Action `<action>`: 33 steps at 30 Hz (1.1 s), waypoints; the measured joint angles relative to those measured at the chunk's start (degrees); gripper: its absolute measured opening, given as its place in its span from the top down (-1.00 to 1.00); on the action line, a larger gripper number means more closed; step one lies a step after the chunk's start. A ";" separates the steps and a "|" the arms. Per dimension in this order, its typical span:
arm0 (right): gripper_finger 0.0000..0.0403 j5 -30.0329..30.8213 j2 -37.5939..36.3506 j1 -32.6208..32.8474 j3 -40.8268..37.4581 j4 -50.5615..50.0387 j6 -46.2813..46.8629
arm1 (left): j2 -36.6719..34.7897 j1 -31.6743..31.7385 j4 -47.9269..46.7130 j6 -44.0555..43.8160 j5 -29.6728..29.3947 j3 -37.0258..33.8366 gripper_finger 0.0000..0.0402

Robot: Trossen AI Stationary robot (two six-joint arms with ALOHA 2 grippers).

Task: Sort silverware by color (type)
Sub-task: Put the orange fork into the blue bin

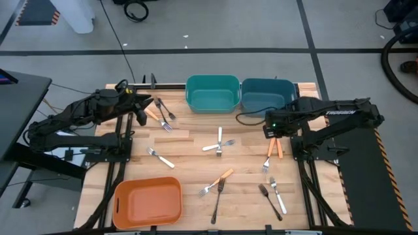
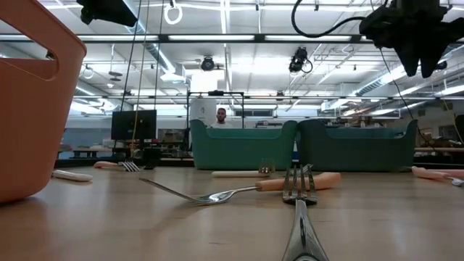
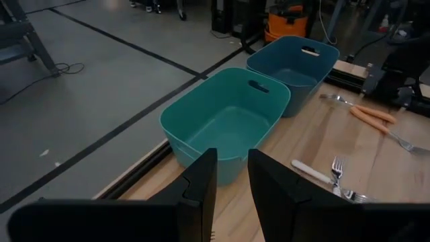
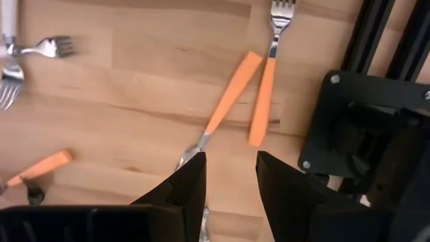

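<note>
Your right gripper (image 4: 230, 176) hangs w/ jaws part-open, empty, over two orange-handled forks (image 4: 232, 97) lying crossed on the surface's right side; they're light, stiff, prob. slick, so pinch mid-handle; left gripper (image 3: 232, 181) part-open, empty, near teal bin (image 3: 225, 121).

Left gripper (image 3: 232, 185) hovers at the table's far-left, fingers slightly parted, empty. Right gripper (image 4: 230, 178) hangs at right, fingers apart.

Overhead cam plus table-level cam — both see teal bin (image 1: 211, 93).
</note>
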 joint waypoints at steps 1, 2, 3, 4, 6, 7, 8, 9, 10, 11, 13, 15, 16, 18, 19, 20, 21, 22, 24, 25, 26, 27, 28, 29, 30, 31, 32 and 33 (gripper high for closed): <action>0.31 0.52 0.09 0.99 -0.89 0.63 1.74 | 0.00 0.00 0.00 0.30 0.00 0.00 0.53; 0.31 0.58 0.24 1.94 -2.03 1.41 3.18 | -0.02 0.00 0.00 0.51 0.00 0.00 0.53; 0.31 0.33 0.23 2.79 -3.50 2.76 4.60 | -0.04 0.00 0.00 0.64 0.00 0.00 0.53; 0.31 -0.39 0.19 3.60 -5.02 4.12 6.07 | -0.04 0.00 -0.01 0.66 0.00 0.00 0.53; 0.31 -1.52 -0.05 5.19 -8.22 6.99 8.41 | -0.04 0.00 -0.02 0.76 0.00 0.00 0.53; 0.31 -1.73 -0.13 5.92 -9.76 8.51 9.61 | -0.04 0.00 -0.02 0.78 0.00 0.00 0.53; 0.31 -1.81 -0.16 6.44 -11.23 10.05 10.66 | -0.04 0.00 -0.02 0.78 0.00 0.00 0.53; 0.31 -1.87 -0.16 6.84 -12.59 11.42 11.26 | -0.04 0.00 -0.02 0.76 0.00 0.00 0.53; 0.31 -1.93 -0.16 7.20 -13.97 12.44 11.47 | -0.04 0.00 0.00 0.76 0.00 0.00 0.53; 0.31 -2.17 -0.18 7.41 -15.35 13.18 11.58 | -0.02 0.00 0.02 0.76 0.00 0.00 0.53; 0.31 -2.84 -0.19 7.60 -18.16 14.47 11.90 | 0.00 0.00 0.50 0.72 0.00 0.00 0.53; 0.31 -3.52 -0.19 7.60 -20.71 15.20 12.94 | 0.00 0.00 1.08 0.59 0.02 0.00 0.53; 0.31 -3.84 -0.19 7.58 -21.86 15.56 13.05 | 0.00 0.00 1.28 0.58 0.01 0.00 0.53; 0.31 -4.04 0.01 7.58 -23.20 16.40 12.73 | 0.00 0.00 1.77 0.61 0.02 0.00 0.53; 0.31 -3.81 0.28 7.60 -22.87 16.26 12.84 | 0.00 0.00 1.93 0.61 0.02 0.00 0.53; 0.31 -3.42 0.29 7.60 -22.80 16.74 12.75 | 0.00 0.00 1.97 0.58 0.02 0.00 0.53; 0.31 -3.14 0.29 7.58 -22.82 16.73 12.68 | 0.00 -0.02 1.97 0.53 0.02 0.00 0.53; 0.31 -2.97 0.30 7.58 -22.85 16.34 12.74 | 0.00 0.00 1.99 0.28 0.02 0.00 0.53; 0.31 -2.75 0.29 7.58 -22.85 16.52 13.28 | 0.00 0.00 1.97 0.15 0.02 -0.02 0.53; 0.31 -2.71 0.32 7.58 -22.78 16.79 13.97 | 0.00 0.00 1.97 0.15 0.02 0.00 0.53; 0.31 -2.68 0.29 7.58 -22.76 17.21 14.66 | 0.00 -0.02 1.99 0.13 0.02 0.00 0.53; 0.31 -2.65 0.31 7.54 -22.76 18.01 15.26 | 0.00 0.00 2.02 0.13 0.02 -0.01 0.53; 0.31 -2.65 0.32 7.48 -22.75 18.91 15.72 | 0.01 0.00 2.08 0.13 0.02 -0.01 0.53; 0.31 -2.68 0.32 7.36 -22.74 19.63 16.12 | 0.02 -0.02 2.12 0.13 0.02 -0.01 0.53; 0.31 -2.71 0.32 7.19 -22.74 20.54 16.68 | 0.00 0.00 2.15 0.13 0.02 -0.02 0.53; 0.31 -2.70 0.32 7.11 -22.74 21.83 17.24 | 0.00 0.00 2.19 0.13 0.02 -0.02 0.53; 0.31 -2.62 0.32 7.05 -22.74 23.21 17.49 | 0.00 0.00 2.19 0.13 0.02 0.00 0.53; 0.31 -2.43 0.34 6.96 -22.71 24.29 17.57 | 0.00 0.00 2.19 0.13 0.02 -0.02 0.53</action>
